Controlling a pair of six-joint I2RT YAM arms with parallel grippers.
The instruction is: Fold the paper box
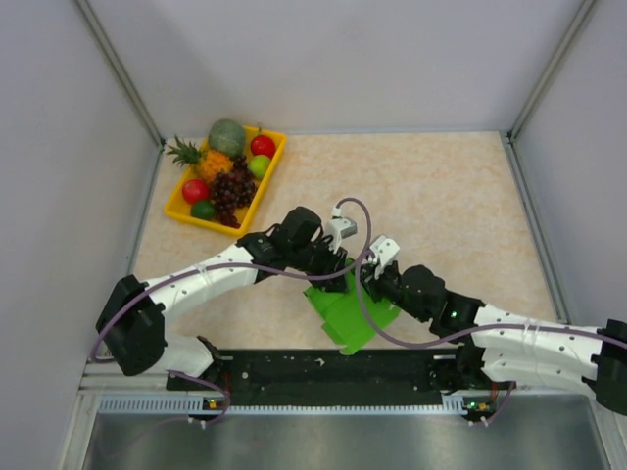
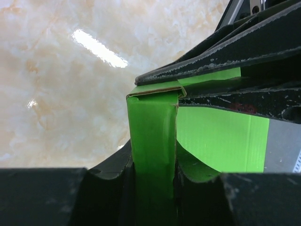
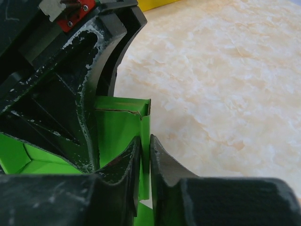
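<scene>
The bright green paper box (image 1: 355, 311) lies partly folded at the middle of the table's near side, with both grippers meeting over its far end. My left gripper (image 1: 336, 262) is shut on a raised, folded green wall (image 2: 153, 132) that fills the span between its jaws (image 2: 153, 160). My right gripper (image 1: 366, 278) comes from the right. Its jaws (image 3: 146, 141) stand a narrow slit apart, closed on a thin upright panel of the box (image 3: 117, 127). The left gripper's black fingers (image 3: 70, 70) crowd close beside that panel. A flat green panel (image 2: 221, 136) shows behind the held wall.
A yellow tray (image 1: 176, 208) of toy fruit stands at the far left. Grey walls enclose the table on three sides. A black strip (image 1: 323, 367) runs along the near edge between the arm bases. Purple cables loop over the box.
</scene>
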